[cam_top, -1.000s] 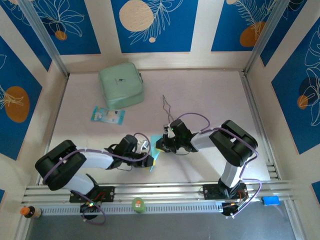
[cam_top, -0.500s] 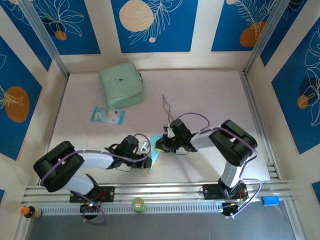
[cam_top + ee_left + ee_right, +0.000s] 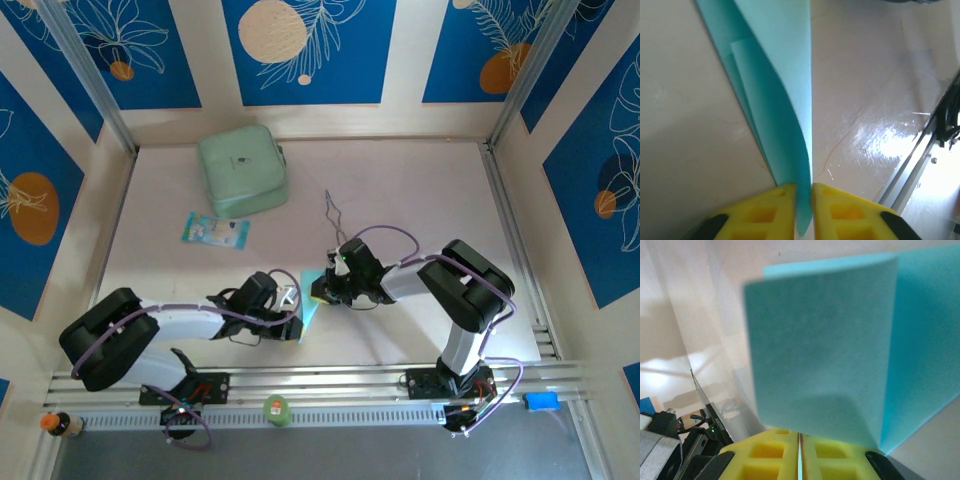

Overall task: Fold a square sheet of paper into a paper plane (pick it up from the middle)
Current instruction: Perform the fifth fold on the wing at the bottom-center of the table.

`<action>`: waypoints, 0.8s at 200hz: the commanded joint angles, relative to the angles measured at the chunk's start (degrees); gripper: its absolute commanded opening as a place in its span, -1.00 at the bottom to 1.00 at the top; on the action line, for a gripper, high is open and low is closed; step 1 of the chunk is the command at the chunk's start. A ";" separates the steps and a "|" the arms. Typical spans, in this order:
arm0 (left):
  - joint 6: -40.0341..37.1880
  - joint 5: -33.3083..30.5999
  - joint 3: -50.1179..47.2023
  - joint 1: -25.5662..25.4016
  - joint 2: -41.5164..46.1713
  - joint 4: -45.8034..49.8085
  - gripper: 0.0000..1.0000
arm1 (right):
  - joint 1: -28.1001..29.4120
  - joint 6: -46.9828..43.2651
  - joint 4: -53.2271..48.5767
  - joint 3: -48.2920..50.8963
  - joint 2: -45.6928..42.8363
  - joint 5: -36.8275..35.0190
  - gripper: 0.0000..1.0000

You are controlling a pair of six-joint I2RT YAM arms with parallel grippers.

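The square sheet of paper [image 3: 312, 300] is cyan and folded over on itself, and it hangs between my two grippers just above the table, near the front middle. My left gripper [image 3: 298, 326] is shut on its lower edge. In the left wrist view the yellow fingertips [image 3: 785, 192] pinch the paper [image 3: 775, 100], and a curved flap rises away from them. My right gripper [image 3: 319, 292] is shut on the upper edge. In the right wrist view the paper [image 3: 830, 350] stands up from the closed jaws of the right gripper [image 3: 800, 436], with a fold line on its right side.
A mint-green case [image 3: 243, 170] sits at the back left, with a small blue-and-white packet [image 3: 215, 231] in front of it. A thin grey cord lies just behind the right gripper. The metal rail [image 3: 350, 380] runs along the table's front edge.
The left gripper has closed tighter on the paper. The left arm has sunk slightly toward the front left. The paper looks narrower from above, and the right arm has stayed still.
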State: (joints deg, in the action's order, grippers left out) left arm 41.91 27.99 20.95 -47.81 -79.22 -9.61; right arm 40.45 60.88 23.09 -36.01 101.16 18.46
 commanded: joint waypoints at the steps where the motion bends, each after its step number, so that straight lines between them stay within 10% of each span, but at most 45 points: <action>1: -0.04 -0.26 -2.09 -1.23 -1.90 6.91 -0.79 | -0.28 0.34 -8.06 1.02 2.90 -4.58 -0.79; 160: 1.94 3.56 -5.62 -2.11 2.15 6.61 -0.75 | -0.74 0.88 -9.21 1.64 2.46 -6.24 -0.78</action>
State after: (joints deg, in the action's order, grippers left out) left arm 43.16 28.62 18.44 -48.36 -77.49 -11.25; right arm 40.42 61.10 22.94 -36.01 101.14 18.26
